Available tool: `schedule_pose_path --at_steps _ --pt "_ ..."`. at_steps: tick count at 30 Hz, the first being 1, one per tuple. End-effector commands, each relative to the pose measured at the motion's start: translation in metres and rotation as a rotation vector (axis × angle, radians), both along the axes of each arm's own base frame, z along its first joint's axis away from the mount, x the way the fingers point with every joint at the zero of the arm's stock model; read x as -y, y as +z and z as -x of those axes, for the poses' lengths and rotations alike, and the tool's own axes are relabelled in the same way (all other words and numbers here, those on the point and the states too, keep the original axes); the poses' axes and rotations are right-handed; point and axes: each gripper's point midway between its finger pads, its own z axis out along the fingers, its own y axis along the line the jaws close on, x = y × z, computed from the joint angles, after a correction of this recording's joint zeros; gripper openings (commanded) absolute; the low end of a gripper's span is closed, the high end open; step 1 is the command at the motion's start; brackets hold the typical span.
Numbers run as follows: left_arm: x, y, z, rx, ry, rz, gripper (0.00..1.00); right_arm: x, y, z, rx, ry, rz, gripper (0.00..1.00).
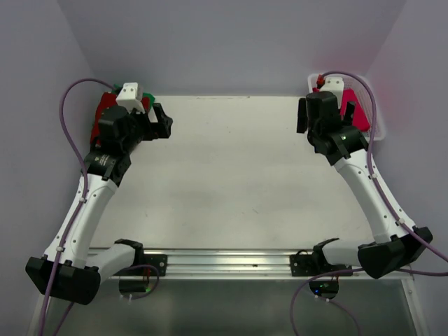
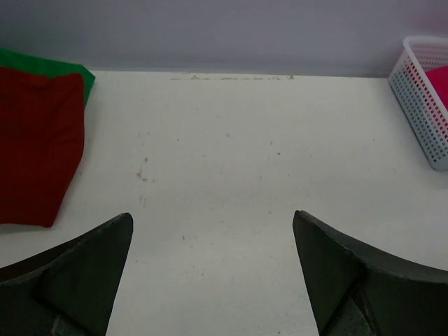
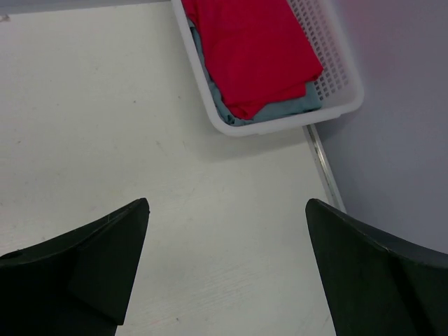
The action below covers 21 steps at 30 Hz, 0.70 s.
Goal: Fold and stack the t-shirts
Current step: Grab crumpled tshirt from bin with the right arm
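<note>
2 of the 3 coloured shirts look dealt with: the dark red t-shirt (image 2: 35, 140) lies folded flat on top of the green t-shirt (image 2: 66, 70), of which only a strip shows along the far edge, at the far left corner of the table (image 2: 231, 140). That reads as a stack of 2. The crimson-pink t-shirt (image 3: 255, 49) lies in the white basket (image 3: 280, 124) at the far right corner, well apart from the stack, so it is judged to be the 1 left to take out, fold and put on the pile. Under it lies a pale grey-blue cloth (image 3: 280, 108) (whether this is a 4th shirt cannot be told from the little that shows), and if it is, 2 items remain.

Counted: 1 dark red, 1 green and 1 crimson-pink shirt, 1 pale cloth, 1 basket, 2 arms.

The left gripper (image 2: 212, 234) hangs over bare table just beside the stack, its jaws spread wide with nothing between them. The right gripper (image 3: 227, 210) hovers over bare table near the basket, jaws likewise wide and empty, touching neither basket nor cloth
</note>
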Motion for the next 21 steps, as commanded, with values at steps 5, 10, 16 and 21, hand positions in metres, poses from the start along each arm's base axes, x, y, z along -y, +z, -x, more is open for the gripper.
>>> schedule_pose_path --at_steps 5,10,16,21 --pt "0.007 0.013 0.005 0.044 -0.036 0.031 1.00 -0.014 0.006 -0.008 0.027 0.058 -0.064 0.99" --pt "0.006 0.014 0.007 0.056 -0.033 0.033 1.00 0.008 -0.016 -0.047 0.007 -0.038 -0.105 0.99" --pt "0.006 0.005 0.009 0.009 -0.033 0.027 1.00 0.073 -0.060 -0.119 -0.067 -0.223 -0.294 0.99" --pt "0.002 -0.001 0.016 0.001 -0.020 0.027 1.00 0.103 -0.081 -0.181 -0.094 -0.237 -0.356 0.99"
